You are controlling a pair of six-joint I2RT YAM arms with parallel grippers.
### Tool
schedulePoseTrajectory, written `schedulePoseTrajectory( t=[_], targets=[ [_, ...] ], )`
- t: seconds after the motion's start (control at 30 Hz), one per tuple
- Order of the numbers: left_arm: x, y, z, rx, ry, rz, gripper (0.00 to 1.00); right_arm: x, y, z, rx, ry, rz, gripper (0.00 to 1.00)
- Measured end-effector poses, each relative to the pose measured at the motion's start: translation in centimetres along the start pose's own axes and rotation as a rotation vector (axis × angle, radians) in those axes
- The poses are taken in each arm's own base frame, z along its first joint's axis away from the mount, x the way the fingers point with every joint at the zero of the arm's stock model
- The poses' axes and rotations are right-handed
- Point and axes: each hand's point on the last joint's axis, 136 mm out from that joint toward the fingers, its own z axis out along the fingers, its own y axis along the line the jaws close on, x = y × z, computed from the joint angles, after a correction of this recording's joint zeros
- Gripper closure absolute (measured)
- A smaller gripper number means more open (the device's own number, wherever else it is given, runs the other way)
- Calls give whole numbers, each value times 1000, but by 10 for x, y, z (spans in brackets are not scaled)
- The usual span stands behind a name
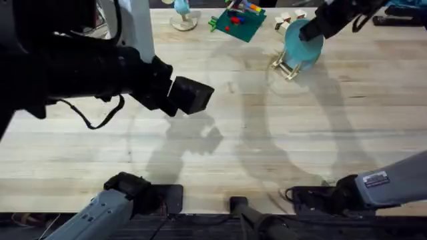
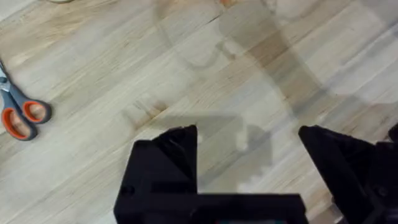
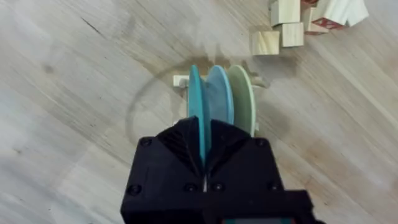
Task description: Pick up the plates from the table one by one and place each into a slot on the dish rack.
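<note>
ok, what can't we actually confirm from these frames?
- Overhead: the dish rack is mostly covered by the plates and the right gripper; slot seating can't be told.
- Right wrist: the turquoise plate has its lower edge behind the fingers, and its base in the rack is hidden.
- Left wrist: the scissors are cut off by the frame edge.
</note>
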Motion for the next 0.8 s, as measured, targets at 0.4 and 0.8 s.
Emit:
schedulePoseTrajectory(
  t=[0.4, 0.8],
  targets=[
    [0, 0, 0, 0, 0, 0, 6, 4, -1, 17, -1, 39, -3, 970],
    [2, 0, 0, 1, 6, -2, 6, 8, 0, 21, -14, 59, 1, 970]
  ],
)
